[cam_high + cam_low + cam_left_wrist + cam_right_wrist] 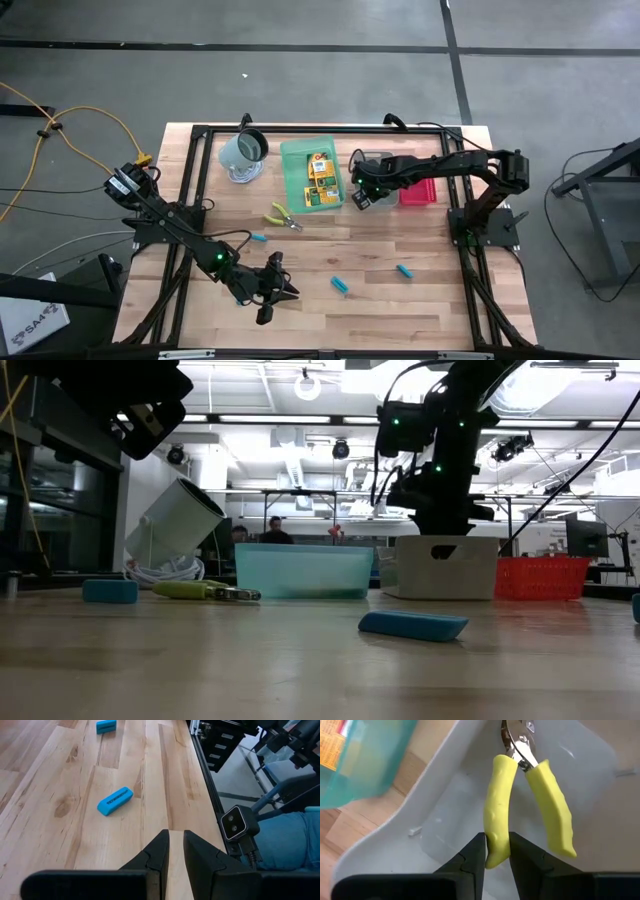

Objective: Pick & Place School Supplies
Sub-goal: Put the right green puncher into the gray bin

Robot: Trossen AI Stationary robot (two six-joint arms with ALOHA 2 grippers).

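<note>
Right gripper [497, 851] over the grey tray [445, 815], just right of centre in the upper part of the high view, fingers [475, 851] set either side of one yellow handle of the pliers [530, 795]; whether clenched or already releasing, cannot tell. Pliers hanging nose-down into the tray, second handle splayed free. Green tray [295, 152] just left of it with three printed boxes [320, 180] inside; red tray [418, 193] just right. Placing step in hand, by the look of it: next move likely to call for parting the fingers fully, then lifting straight up clear of the tray wall.

Left gripper [176, 851] raised at the bottom centre of the high view, fingers nearly together, grasping nothing, above bare wood with a blue piece [115, 800] near ahead and another [106, 725] farther off. Second pliers [283, 216] lying on the table just below the green tray; mug [243, 150] tipped at upper left. Four blue pieces and one pliers seemingly yet to be collected.
</note>
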